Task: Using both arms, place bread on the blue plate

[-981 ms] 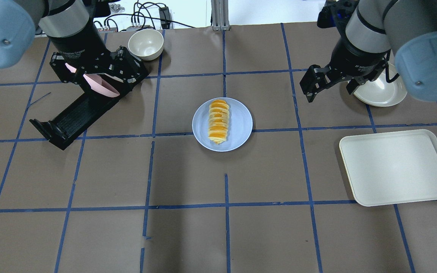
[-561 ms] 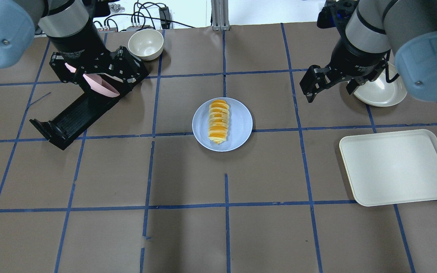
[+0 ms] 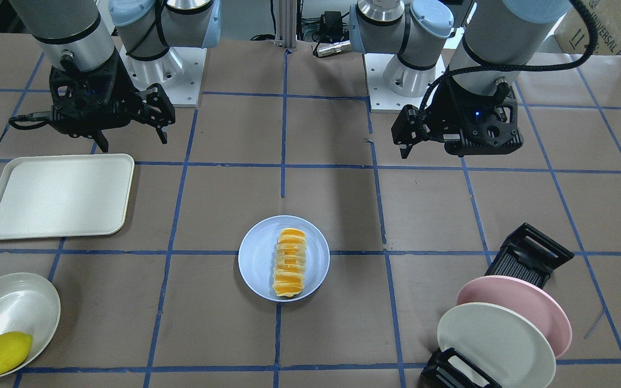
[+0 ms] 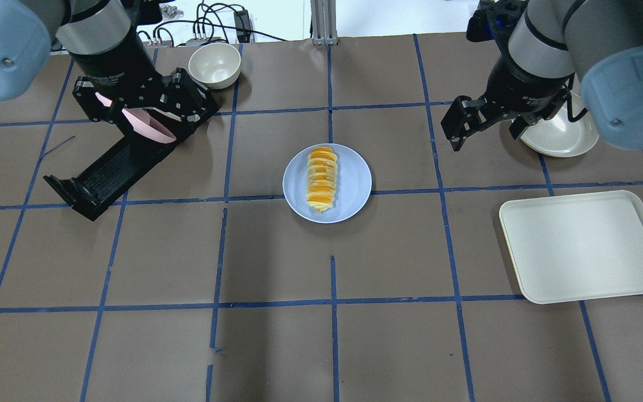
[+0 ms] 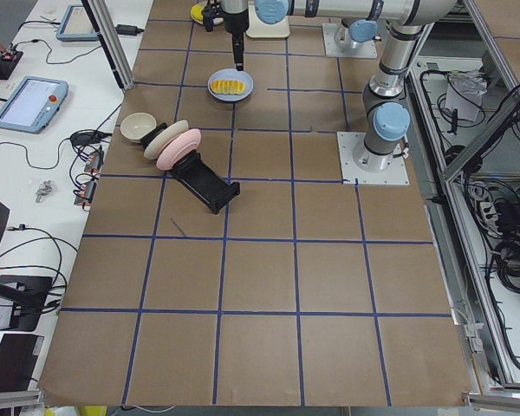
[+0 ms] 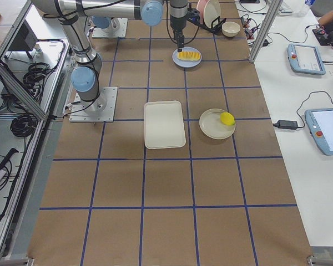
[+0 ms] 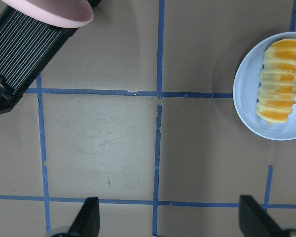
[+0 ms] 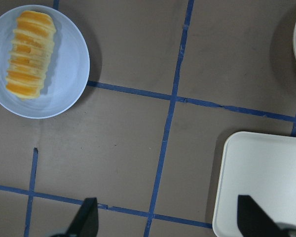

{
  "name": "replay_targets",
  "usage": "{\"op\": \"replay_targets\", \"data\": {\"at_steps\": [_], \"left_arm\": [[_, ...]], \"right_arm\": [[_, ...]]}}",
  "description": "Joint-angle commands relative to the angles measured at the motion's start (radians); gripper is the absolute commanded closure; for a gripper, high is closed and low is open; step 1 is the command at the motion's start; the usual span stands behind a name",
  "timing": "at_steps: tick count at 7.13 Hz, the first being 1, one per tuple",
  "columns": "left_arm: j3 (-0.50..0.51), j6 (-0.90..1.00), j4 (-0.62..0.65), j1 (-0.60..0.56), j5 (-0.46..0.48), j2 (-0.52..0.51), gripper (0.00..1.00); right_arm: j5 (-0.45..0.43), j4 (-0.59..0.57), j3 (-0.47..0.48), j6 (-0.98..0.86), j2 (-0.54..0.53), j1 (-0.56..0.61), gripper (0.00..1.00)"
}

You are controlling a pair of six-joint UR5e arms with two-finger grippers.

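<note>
Looking at the last second or so, basically nothing has moved. The bread (image 4: pixel 321 178) lies lengthwise in the well of the plate (image 4: pixel 355 187), same spot as before, and the plate is in the middle of the table.

Both arms are pulled back toward the robot's side and just parked there. The left gripper (image 4: pixel 138 109) hangs over bare table, on the robot's side of the rack (image 4: pixel 98 178). The right gripper (image 4: pixel 489 128) hovers just beside the white dish (image 4: pixel 578 145). Both are well apart from the plate.

Each one has its fingers spread wide with nothing between them. The wrist cams show the tips far apart over bare table, with the bread off in a top corner of each view.

My read is that the placing is done. The bread is let go and fully inside the rim, not hanging over an edge. The stillness looks like the run winding down rather than a pause before another grab. I don't see anything left to fix here.
</note>
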Motion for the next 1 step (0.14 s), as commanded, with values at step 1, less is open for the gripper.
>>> {"op": "replay_targets", "data": {"at_steps": [1], "left_arm": [[0.000,0.000,0.002,0.000,-0.001,0.001,0.00]], "right_arm": [[0.002,-0.003,0.000,0.000,-0.001,0.000,0.00]]}}
